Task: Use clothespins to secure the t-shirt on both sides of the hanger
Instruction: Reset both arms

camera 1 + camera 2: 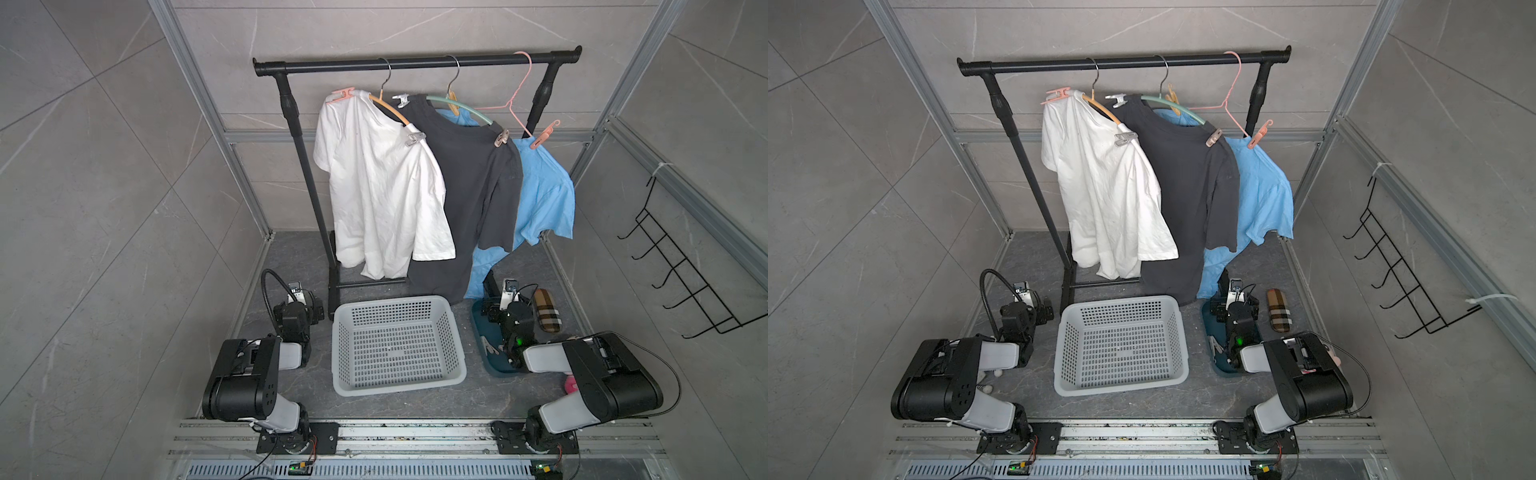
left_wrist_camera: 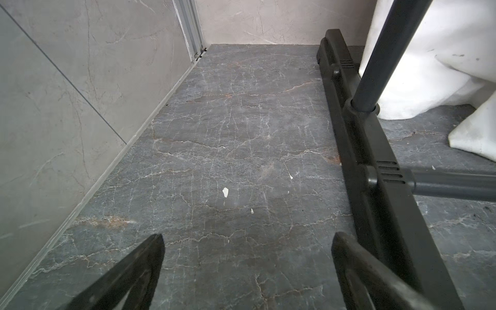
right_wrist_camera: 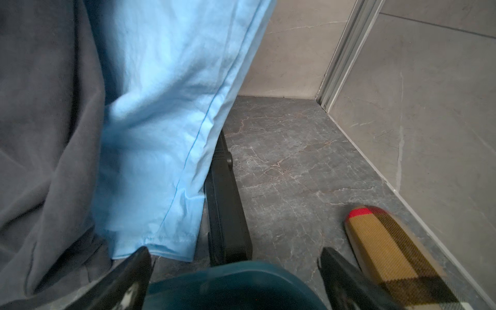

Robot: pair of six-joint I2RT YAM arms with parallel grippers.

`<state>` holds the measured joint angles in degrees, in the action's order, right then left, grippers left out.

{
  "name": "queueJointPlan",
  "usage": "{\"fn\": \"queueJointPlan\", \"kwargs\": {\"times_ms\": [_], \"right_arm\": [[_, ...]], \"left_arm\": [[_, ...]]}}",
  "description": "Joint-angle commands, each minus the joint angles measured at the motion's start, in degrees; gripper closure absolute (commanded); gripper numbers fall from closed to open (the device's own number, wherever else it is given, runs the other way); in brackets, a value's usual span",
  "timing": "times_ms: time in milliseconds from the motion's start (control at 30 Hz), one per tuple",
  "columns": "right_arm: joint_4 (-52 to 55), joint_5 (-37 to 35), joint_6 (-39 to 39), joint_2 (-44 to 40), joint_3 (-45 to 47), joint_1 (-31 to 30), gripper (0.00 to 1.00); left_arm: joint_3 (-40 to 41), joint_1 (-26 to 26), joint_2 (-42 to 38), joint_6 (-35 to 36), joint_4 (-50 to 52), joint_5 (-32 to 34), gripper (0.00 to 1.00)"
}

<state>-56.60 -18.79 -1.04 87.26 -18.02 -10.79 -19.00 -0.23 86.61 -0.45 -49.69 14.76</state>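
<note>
The left gripper (image 2: 248, 241) hangs low over bare floor beside the rack foot (image 2: 386, 214), its jaws spread wide with nothing between them. The right gripper (image 3: 234, 255) is spread and empty too, poised over the far rim of the teal tray (image 1: 490, 361), with a plaid case (image 3: 389, 247) just beside it. On that tray lies a pale clothespin (image 1: 487, 345), partly hidden by the arm. Such a clip should be light, rigid and a little slick. I would pinch it squarely across its two tail ends so the squeeze opens the mouth; held off-centre, it may twist out. Between the arms sits a grey laundry basket (image 1: 399, 300).

Farther back, on the garment rack (image 1: 415, 63), clips are already on the shirts:
- The white t-shirt (image 1: 382, 187) has a pink clothespin (image 1: 341, 94) at one shoulder and a grey-white clothespin (image 1: 415, 139) at the other.
- The dark t-shirt (image 1: 465, 187) has a whitish clothespin (image 1: 401, 99) and a tan clothespin (image 1: 501, 138).
- The blue t-shirt (image 1: 544, 199) shows a pink clip (image 1: 544, 135) at the tip of the pink wire hanger (image 1: 513, 99); its other shoulder, partly hidden behind the dark shirt, has a yellow clothespin
</note>
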Motion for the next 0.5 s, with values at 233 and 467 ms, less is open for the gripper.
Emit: {"fn": "queueJointPlan", "kwargs": {"times_ms": [233, 467], "right_arm": [[2.29, 0.24, 1.06, 0.07, -0.96, 0.17, 0.01], [2.37, 0.24, 1.17, -0.02, -0.85, 0.24, 0.01]], "left_arm": [[-0.62, 0.22, -0.48, -0.88, -1.2, -0.17, 0.0], [-0.68, 0.16, -0.48, -0.92, -1.2, -0.17, 0.0]]}}
